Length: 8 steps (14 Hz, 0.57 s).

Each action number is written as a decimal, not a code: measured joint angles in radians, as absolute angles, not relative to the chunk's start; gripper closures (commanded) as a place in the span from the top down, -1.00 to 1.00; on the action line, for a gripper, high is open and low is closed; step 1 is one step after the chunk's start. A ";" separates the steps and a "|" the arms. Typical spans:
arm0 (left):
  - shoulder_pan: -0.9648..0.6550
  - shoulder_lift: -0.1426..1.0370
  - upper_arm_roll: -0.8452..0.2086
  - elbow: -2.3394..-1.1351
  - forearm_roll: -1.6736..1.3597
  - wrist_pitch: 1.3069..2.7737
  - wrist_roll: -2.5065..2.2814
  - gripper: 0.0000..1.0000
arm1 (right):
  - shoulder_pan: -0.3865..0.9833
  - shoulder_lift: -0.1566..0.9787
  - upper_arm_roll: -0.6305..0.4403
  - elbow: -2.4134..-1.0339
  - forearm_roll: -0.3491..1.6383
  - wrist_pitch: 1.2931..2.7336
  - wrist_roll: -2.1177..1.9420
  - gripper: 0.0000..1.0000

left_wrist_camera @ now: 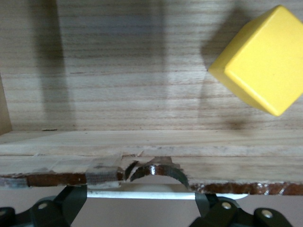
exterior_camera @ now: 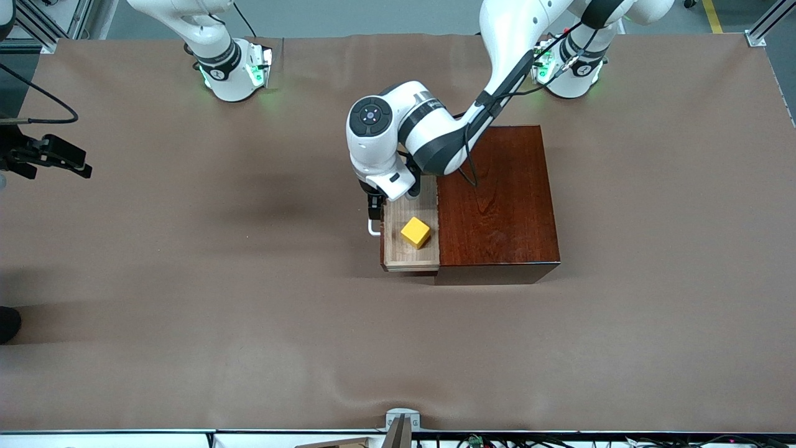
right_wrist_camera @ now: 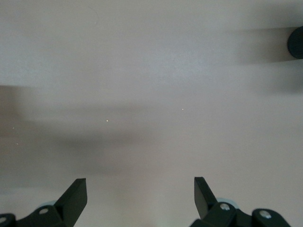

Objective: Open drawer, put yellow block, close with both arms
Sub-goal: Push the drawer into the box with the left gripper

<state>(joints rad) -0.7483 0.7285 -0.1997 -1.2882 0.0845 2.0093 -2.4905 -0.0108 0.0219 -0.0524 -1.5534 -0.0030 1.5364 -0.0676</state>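
Surface: brown cloth-covered table (exterior_camera: 186, 280), dark wooden box (exterior_camera: 497, 205) toward my left arm's end.
Drawer (exterior_camera: 410, 246): pulled out toward my right arm's end.
Yellow block (exterior_camera: 415, 232): lying in the drawer tray, tilted, clear of my fingers.
Left gripper (exterior_camera: 374, 211): at the white handle (left_wrist_camera: 165, 193), fingers (left_wrist_camera: 71, 205) spread either side of the bar, not clamped.
Right gripper (right_wrist_camera: 140, 196): waits over bare table, fingers wide, holding nothing.

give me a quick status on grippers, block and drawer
Left gripper open, straddling the white handle. Right gripper open over bare table, waiting. Yellow block in the open drawer. Nothing in the way.
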 measured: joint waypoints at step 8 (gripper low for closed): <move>-0.748 0.722 -0.177 -1.273 0.132 1.868 -2.503 1.00 | -0.011 0.022 -0.051 -1.546 -0.003 1.537 -0.067 1.00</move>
